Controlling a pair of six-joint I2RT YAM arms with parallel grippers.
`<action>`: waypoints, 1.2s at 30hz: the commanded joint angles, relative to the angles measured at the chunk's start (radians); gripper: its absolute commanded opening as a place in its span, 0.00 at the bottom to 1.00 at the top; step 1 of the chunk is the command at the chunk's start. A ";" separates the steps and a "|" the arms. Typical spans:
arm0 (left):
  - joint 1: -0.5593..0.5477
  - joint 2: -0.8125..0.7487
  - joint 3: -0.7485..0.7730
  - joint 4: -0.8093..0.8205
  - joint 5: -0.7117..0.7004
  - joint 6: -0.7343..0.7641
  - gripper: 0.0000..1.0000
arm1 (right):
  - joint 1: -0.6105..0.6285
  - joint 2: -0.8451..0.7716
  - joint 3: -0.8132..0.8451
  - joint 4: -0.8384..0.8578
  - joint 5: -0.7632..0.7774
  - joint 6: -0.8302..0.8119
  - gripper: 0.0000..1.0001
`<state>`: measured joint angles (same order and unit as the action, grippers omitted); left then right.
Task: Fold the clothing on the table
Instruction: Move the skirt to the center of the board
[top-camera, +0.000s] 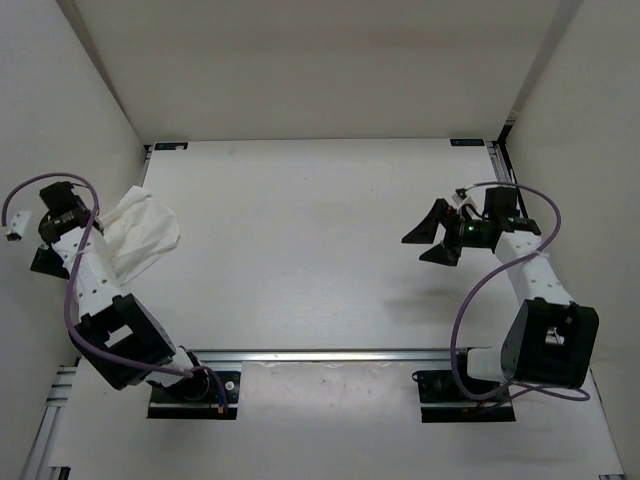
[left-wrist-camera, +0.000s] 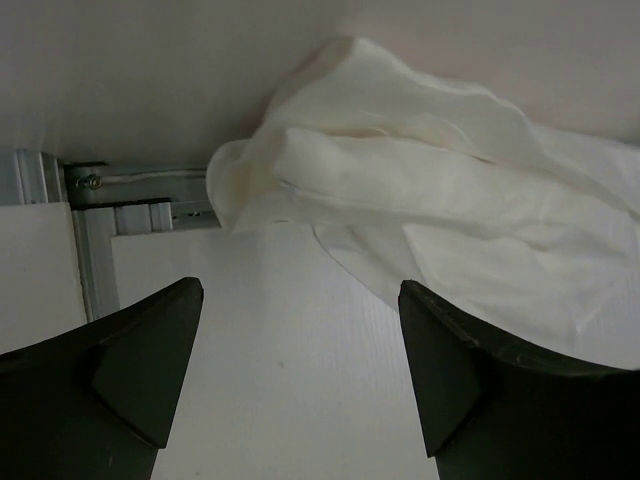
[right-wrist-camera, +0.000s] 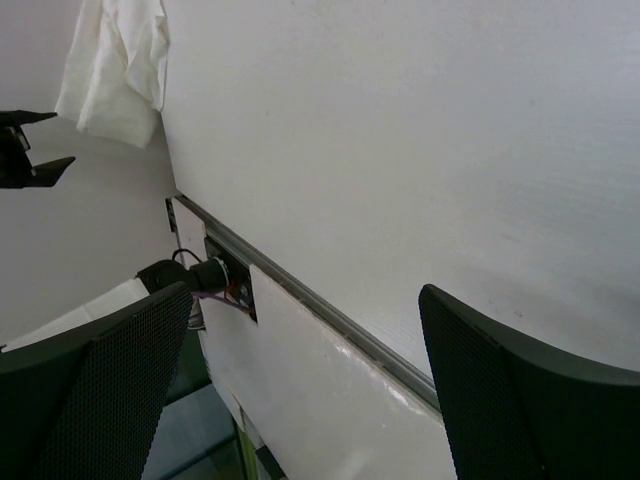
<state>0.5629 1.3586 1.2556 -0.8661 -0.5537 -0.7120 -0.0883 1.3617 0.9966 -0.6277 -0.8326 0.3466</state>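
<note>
A crumpled white cloth (top-camera: 140, 235) lies bunched at the left edge of the table (top-camera: 320, 290), pressed up against the side wall, about midway between the near and far ends. Its folds are loose and uneven, with one rounded lobe lifting toward the wall and a flatter panel spreading onto the tabletop.

The left gripper (left-wrist-camera: 300, 290) hovers just short of the cloth with its jaws spread wide. Nothing sits between them, and both dark fingertips are clear of the fabric. In the left wrist view the cloth (left-wrist-camera: 450, 200) fills the upper right, its nearest hem lying just beyond the right-hand finger (left-wrist-camera: 470, 370). An aluminium frame piece (left-wrist-camera: 95, 260) shows at the table's corner to the left.

Across the table, the right gripper (top-camera: 440, 235) hangs above the right side, well apart from the cloth. Its jaws are also wide apart and hold nothing. From the right wrist, its mesh-textured fingers (right-wrist-camera: 110, 400) frame bare tabletop, the silver rail (right-wrist-camera: 300, 290) running along the near edge, and the cloth (right-wrist-camera: 115, 70) far off in the upper left corner. Purple cables (top-camera: 470, 300) loop from both arms.
</note>
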 joint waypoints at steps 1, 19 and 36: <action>0.093 0.014 -0.001 -0.021 0.057 -0.093 0.89 | -0.002 -0.067 -0.081 -0.003 -0.007 -0.026 0.99; 0.084 0.097 -0.042 0.177 0.063 0.104 0.90 | -0.113 -0.228 -0.276 0.069 -0.091 -0.001 1.00; 0.084 0.195 0.093 0.174 0.038 0.180 0.87 | -0.212 -0.360 -0.483 0.145 -0.132 0.066 0.99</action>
<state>0.6483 1.5501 1.3037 -0.6994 -0.4911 -0.5529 -0.2897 1.0340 0.5339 -0.5152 -0.9325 0.3969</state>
